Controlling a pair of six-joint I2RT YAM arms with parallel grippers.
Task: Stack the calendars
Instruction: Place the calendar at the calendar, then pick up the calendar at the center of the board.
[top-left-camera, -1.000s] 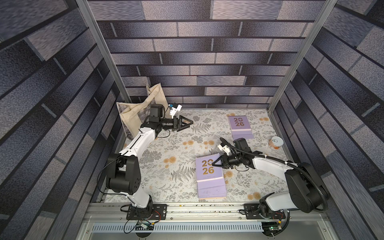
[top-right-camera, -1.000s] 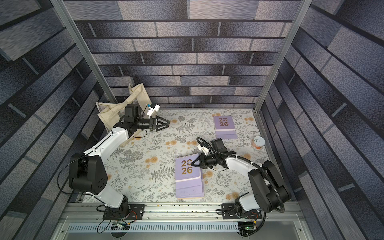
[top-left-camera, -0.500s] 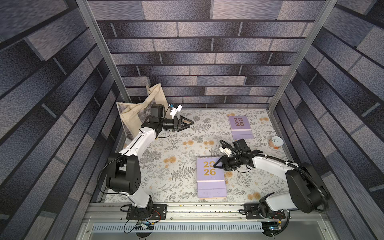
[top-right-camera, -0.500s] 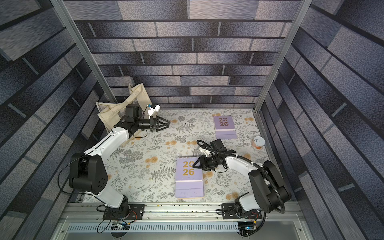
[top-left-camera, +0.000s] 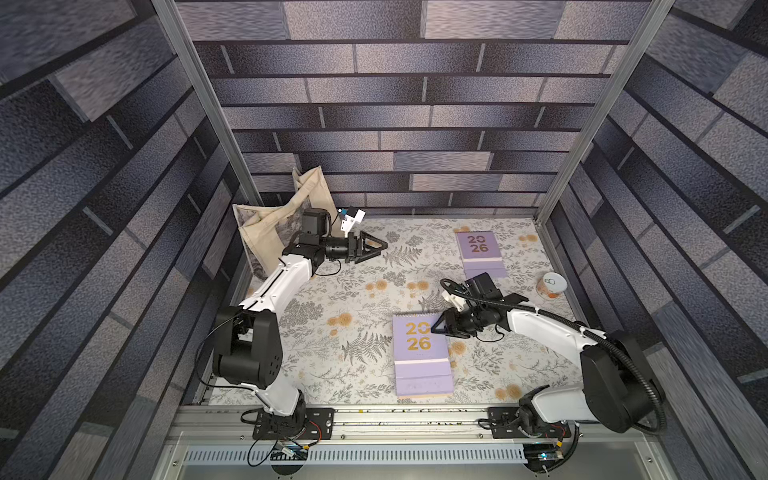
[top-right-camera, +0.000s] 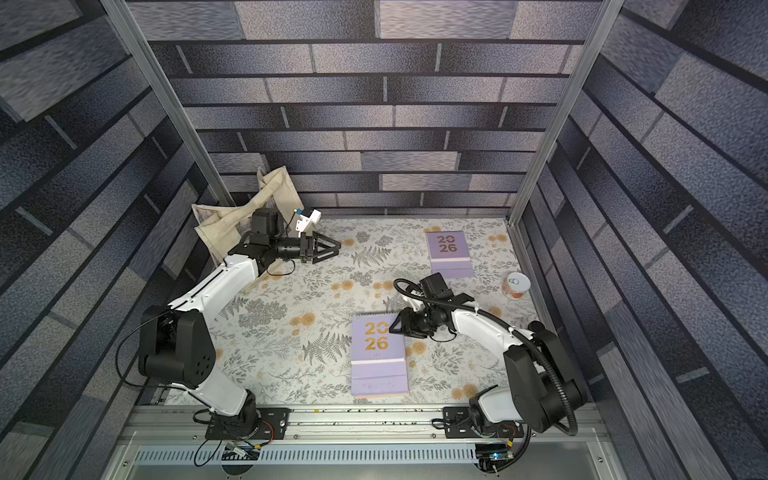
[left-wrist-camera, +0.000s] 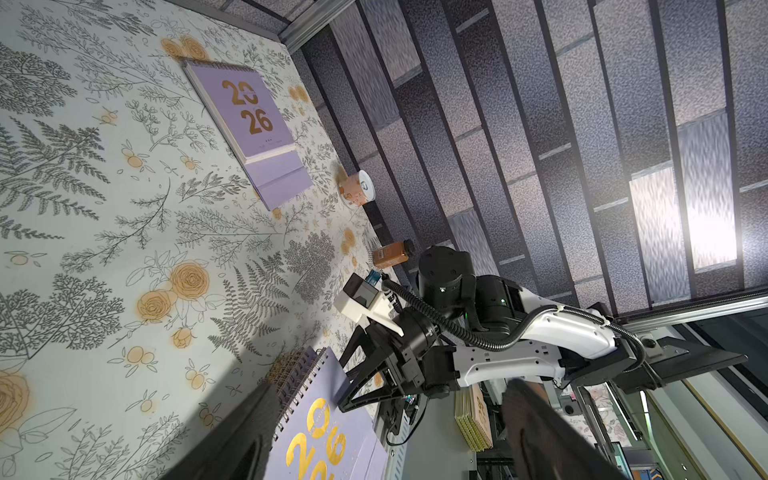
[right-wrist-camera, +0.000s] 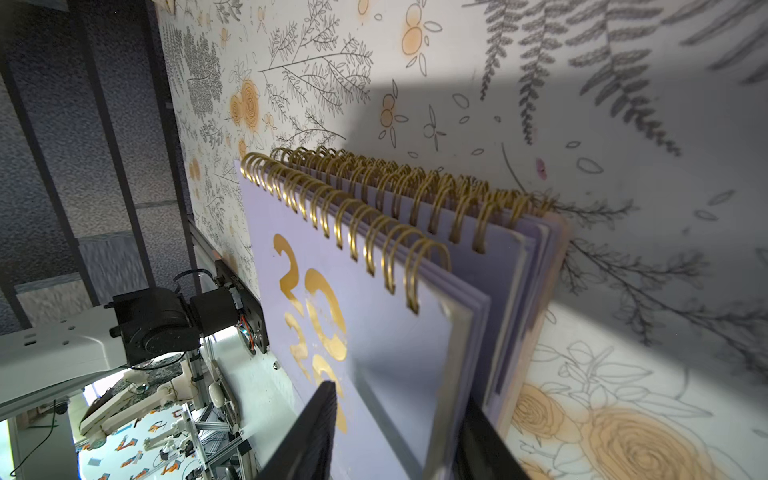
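Now that the right tool (top-left-camera: 435, 328) has loosened its jaws, open about the top cover's corner, the calendar stack (top-left-camera: 419, 353) lies squared on the counter (top-left-camera: 332, 291), leaving the lone far calendar (top-left-camera: 480, 253) to fetch; the left tool (top-left-camera: 382, 246) hangs open, empty.

calendar stack (top-left-camera: 422, 357) near front, single calendar (top-left-camera: 480, 253) behind

You can read "2026" in gold on the top cover of the near calendar stack (top-left-camera: 419, 345). The far calendar (top-left-camera: 478, 249) shows you the same number.
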